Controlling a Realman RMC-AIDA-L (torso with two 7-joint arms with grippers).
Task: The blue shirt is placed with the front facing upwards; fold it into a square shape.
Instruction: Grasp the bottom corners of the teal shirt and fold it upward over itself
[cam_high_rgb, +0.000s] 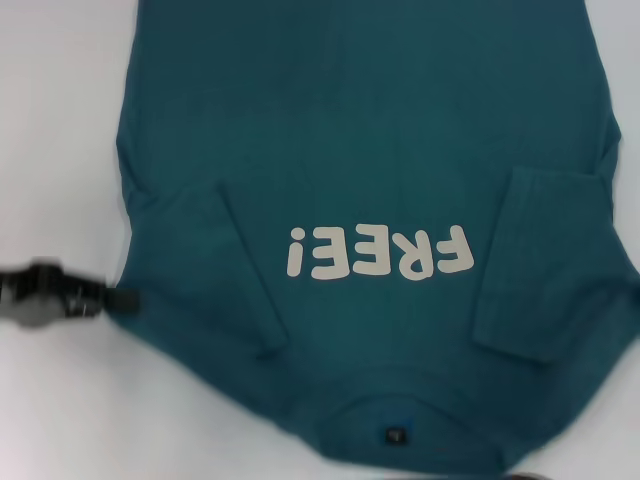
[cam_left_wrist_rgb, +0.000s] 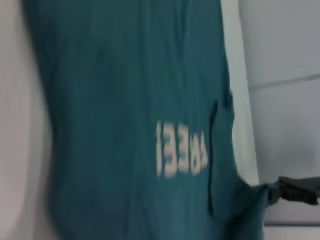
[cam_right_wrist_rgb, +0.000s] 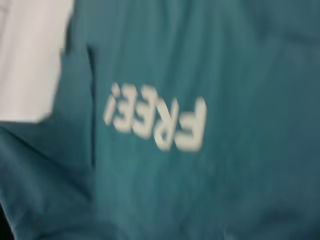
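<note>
Blue shirt (cam_high_rgb: 370, 150) spread front-up on white table (cam_high_rgb: 60, 120), "FREE!" lettering (cam_high_rgb: 378, 253) near collar, collar and neck tag (cam_high_rgb: 394, 436) held up nearest robot, long axis running away from it. Both sleeves already folded inward. Left gripper (cam_high_rgb: 122, 299) seen at shirt's left edge, level with sleeve, fingers closed on fabric. Right gripper seen holding shirt's other edge. Nothing found obstructing.

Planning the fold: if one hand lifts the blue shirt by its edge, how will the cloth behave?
The blue shirt would probably droop, not hold shape: it shows soft wrinkles. Its folded-in sleeves may flop open. The left hand at its edge would likely drag the whole cloth when pulled.
</note>
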